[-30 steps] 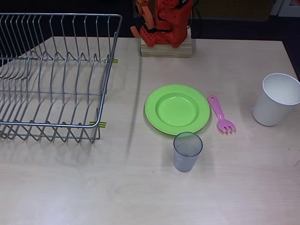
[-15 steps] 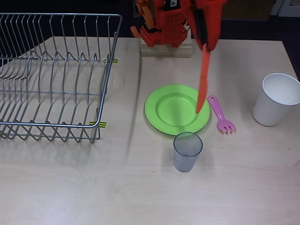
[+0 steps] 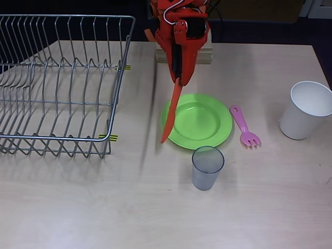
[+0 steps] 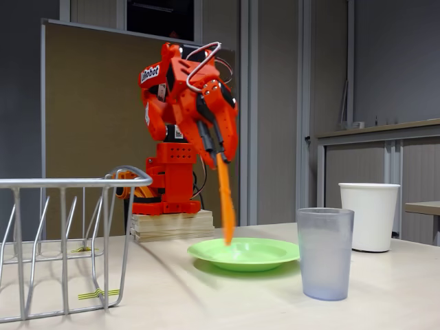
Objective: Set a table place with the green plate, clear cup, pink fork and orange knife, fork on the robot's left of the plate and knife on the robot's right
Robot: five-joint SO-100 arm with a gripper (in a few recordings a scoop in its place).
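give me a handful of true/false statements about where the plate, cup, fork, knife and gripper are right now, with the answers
1. The gripper holds the orange knife off the table. True.
2. The pink fork lies on the green plate. False: it lies on the table beside the plate, on its right in the overhead view.
3. The clear cup stands upright. True.
4. The clear cup sits inside the dish rack. False: it stands on the table by the plate.
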